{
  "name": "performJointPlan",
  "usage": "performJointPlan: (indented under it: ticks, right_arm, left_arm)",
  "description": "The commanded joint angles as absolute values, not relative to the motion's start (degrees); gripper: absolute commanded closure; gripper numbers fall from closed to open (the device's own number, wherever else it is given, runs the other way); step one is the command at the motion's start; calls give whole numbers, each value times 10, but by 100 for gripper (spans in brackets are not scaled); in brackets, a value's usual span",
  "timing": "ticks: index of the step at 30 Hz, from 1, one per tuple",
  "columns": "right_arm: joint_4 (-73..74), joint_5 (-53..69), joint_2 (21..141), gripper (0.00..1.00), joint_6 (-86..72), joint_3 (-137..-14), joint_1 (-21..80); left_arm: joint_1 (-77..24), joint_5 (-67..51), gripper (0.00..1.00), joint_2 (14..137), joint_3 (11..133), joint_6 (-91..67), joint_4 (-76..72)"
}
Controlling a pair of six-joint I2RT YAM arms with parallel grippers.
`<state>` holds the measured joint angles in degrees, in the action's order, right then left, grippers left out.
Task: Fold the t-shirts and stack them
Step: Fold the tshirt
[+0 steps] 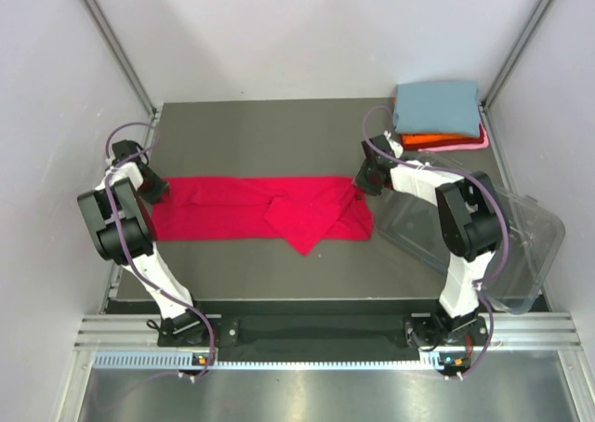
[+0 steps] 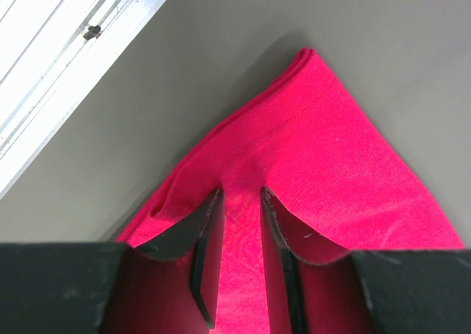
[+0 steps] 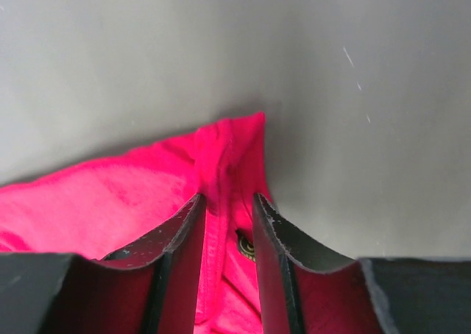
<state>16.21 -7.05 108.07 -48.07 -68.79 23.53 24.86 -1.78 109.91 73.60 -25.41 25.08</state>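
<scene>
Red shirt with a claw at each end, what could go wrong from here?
The right claw is closing on the red t-shirt close to its corner, so the cloth may slip out on lifting. Its loosely folded middle could fall open. The right arm sits close beside the clear tub and might knock it.

The crimson red t-shirt [image 2: 294,165] runs out of the picture behind the left gripper [image 2: 241,194] and to its right. Whether this gripper, or the right gripper [image 3: 227,198], really pinches the cloth I cannot tell. Between the right gripper's fingers [image 3: 180,238] sits a small dark round thing [image 3: 246,246], too small to name. Beyond the right gripper, the orange t-shirt [image 1: 432,140] and pale pink t-shirt [image 1: 465,147] show only edges under the blue-grey t-shirt [image 1: 437,106].
</scene>
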Motion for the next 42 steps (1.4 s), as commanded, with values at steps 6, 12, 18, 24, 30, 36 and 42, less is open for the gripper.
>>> performJointPlan:
  ticks: [6, 12, 18, 24, 30, 36, 42]
  right_arm:
    - [108, -91, 1091, 71, -482, -708, 244]
    - [98, -119, 1101, 97, -474, -714, 242]
    - [98, -132, 1102, 100, -435, -733, 218]
    - [88, -127, 1103, 100, -417, -728, 199]
    - [84, -127, 1110, 100, -412, -722, 193]
    - [94, -128, 1120, 100, -403, -743, 192]
    - [131, -116, 1113, 94, -367, -778, 192]
  left_arm:
    - [249, -4, 69, 1114, 733, -256, 234]
    - [249, 14, 69, 1124, 736, -256, 235]
    - [249, 31, 69, 1142, 757, -250, 250]
    - [250, 43, 70, 1154, 768, -249, 250]
    - [250, 51, 70, 1163, 771, -249, 255]
    - [250, 51, 71, 1159, 778, -244, 258]
    - [248, 11, 68, 1120, 802, -238, 263]
